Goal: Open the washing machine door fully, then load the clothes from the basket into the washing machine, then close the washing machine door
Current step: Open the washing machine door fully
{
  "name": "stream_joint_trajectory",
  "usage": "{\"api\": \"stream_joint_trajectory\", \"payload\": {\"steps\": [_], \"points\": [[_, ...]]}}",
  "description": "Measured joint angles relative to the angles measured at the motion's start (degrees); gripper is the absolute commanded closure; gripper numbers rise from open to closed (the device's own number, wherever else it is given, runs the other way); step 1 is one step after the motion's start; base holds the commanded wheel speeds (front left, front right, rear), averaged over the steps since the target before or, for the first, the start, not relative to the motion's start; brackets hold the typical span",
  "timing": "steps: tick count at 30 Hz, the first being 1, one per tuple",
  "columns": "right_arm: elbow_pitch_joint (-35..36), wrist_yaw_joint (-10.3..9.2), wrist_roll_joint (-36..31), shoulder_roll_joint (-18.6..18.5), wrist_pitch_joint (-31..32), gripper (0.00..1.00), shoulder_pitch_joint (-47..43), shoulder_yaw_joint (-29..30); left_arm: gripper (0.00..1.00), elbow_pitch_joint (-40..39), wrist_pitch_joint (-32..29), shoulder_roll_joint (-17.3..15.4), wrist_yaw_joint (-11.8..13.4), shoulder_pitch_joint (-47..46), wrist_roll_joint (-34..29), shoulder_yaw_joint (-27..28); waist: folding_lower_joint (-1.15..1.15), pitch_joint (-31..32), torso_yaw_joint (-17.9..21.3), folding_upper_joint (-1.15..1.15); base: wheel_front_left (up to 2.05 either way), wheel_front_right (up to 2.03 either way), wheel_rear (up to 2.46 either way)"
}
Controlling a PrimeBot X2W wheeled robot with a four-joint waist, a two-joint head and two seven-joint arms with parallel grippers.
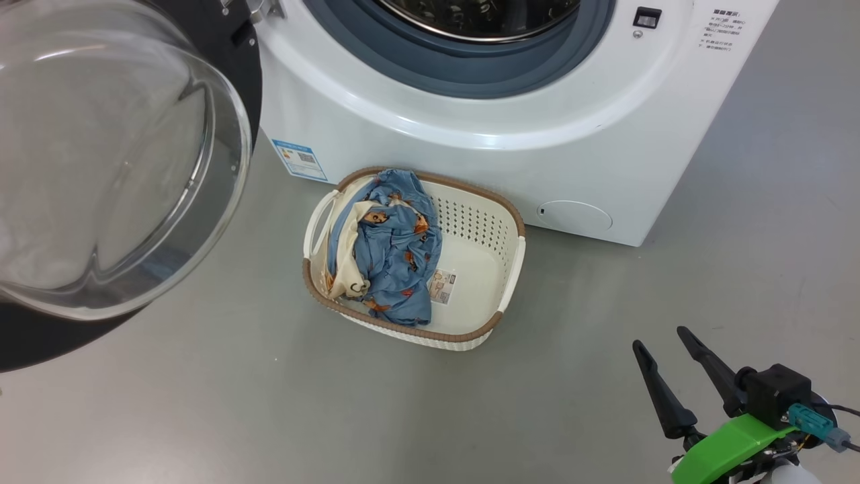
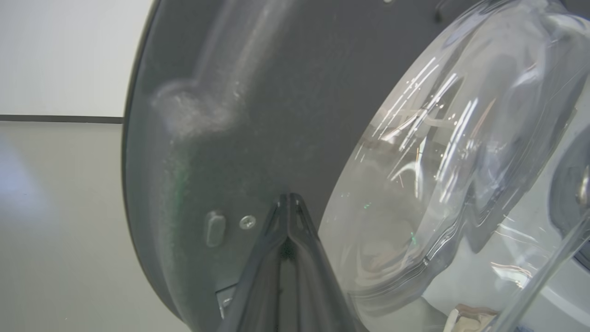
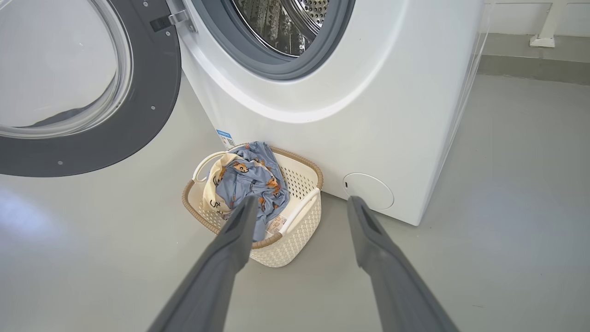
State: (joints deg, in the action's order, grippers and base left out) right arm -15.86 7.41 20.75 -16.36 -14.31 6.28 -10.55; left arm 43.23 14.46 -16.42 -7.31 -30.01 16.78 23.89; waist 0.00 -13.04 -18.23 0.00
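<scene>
The white washing machine (image 1: 470, 141) stands with its steel drum (image 3: 286, 23) exposed. Its round door (image 1: 242, 67) is swung out to the left, its glass bowl (image 1: 114, 154) bulging toward me. On the floor in front sits the cream basket (image 1: 514, 222), holding the blue printed clothes (image 1: 396, 249) and a cream cloth (image 1: 342, 269) in its left half. My left gripper (image 2: 289, 196) is shut, tips right at the door's grey inner face (image 2: 258, 115) beside the glass; I cannot tell if they touch. My right gripper (image 1: 660, 339) is open and empty, low at the right, pointing toward the basket (image 3: 295, 240).
Grey floor surrounds the basket, with open room to the right of the machine. The round service flap (image 1: 574, 215) and blue sticker (image 1: 300, 159) sit low on the machine's front. A white post foot (image 3: 548, 39) stands behind the machine's right side.
</scene>
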Motion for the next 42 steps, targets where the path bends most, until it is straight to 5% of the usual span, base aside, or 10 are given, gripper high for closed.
{"api": "stream_joint_trajectory", "payload": {"steps": [12,27,32,34,35,42], "points": [[-0.2,0.0,0.0,-0.1,0.0,0.0,1.4,-0.2,1.0,-0.2,0.0,0.5,0.0,-0.5,0.5,-0.6,0.01,1.3,0.1,0.0,0.0,0.0,0.0],[-0.5,0.0,0.0,0.1,0.0,0.0,0.9,-0.9,1.0,-13.2,0.0,4.3,0.0,12.6,5.4,-9.4,0.0,5.2,-0.6,0.0,0.0,0.0,0.0],[-0.5,0.0,0.0,0.1,0.0,0.0,0.9,-1.2,0.5,-18.2,0.0,6.5,0.0,18.2,6.8,-11.3,0.01,5.7,0.4,0.0,0.0,0.0,0.0],[-0.5,0.0,0.0,0.1,0.0,0.0,0.9,-1.1,0.07,-20.1,0.0,7.4,0.0,20.0,6.8,-12.2,0.0,6.0,1.0,0.0,0.0,0.0,0.0],[-0.5,0.0,0.0,0.1,0.0,0.0,0.9,-1.1,0.0,-21.0,0.0,7.8,0.0,21.0,7.2,-12.9,0.0,6.1,1.3,0.0,0.0,0.0,0.0],[-0.4,0.0,0.0,0.2,0.0,0.0,0.8,0.5,0.0,-26.2,0.0,7.6,0.0,25.6,9.1,-21.7,0.0,6.8,4.4,0.0,0.0,0.0,0.0]]}}
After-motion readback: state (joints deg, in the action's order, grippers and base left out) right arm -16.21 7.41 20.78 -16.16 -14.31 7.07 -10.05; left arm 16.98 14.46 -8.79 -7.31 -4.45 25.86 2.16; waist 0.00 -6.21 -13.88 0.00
